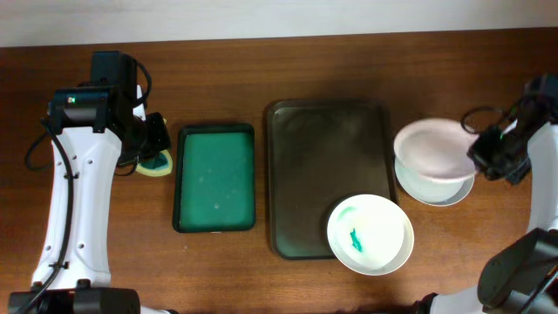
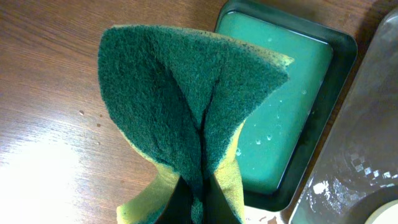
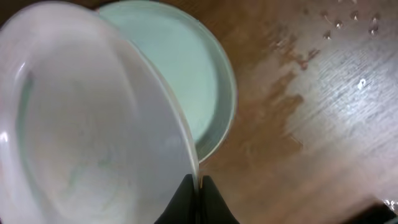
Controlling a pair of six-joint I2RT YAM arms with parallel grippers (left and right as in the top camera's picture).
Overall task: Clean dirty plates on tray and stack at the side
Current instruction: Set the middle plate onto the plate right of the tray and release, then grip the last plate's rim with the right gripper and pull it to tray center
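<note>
Shows a wooden desk from above, with one robot arm at the left edge and one at the right.

Near the left edge, clamps the left gripper [image 1: 150, 144] on a green-and-yellow sponge [image 1: 157, 164]. Folds it double between the jaws, just beside a green basin [image 1: 178, 179] of water.

At the middle of the desk, presents a dark tray [image 1: 314, 166], wet and mostly bare. On the tray's near right corner, carries one dirty plate [image 1: 370, 234], white with a green smear [image 1: 354, 237], its rim hanging past the tray's edge.

By the right edge, pinches the right gripper [image 1: 482, 150] shut on the rim of a pale pink plate [image 1: 436, 144]. Holds it tilted over a second pale plate [image 1: 436, 190] lying flat on the wood. Cannot tell whether the two touch.

Risks, as judgement only:
- Grips the pink plate by a thin rim hold on one side, possibly wet. Could slip or swing and strike the plate beneath, chipping it or knocking it toward the right edge.
- If let go while tilted or off-centre, could clatter down and leave a lopsided stack.
- Could tip the dirty plate off the tray if sponge pressure lands on the overhanging side.
- Offers little flat scrubbing face with the sponge folded, so could smear the green mark rather than lift it.
</note>
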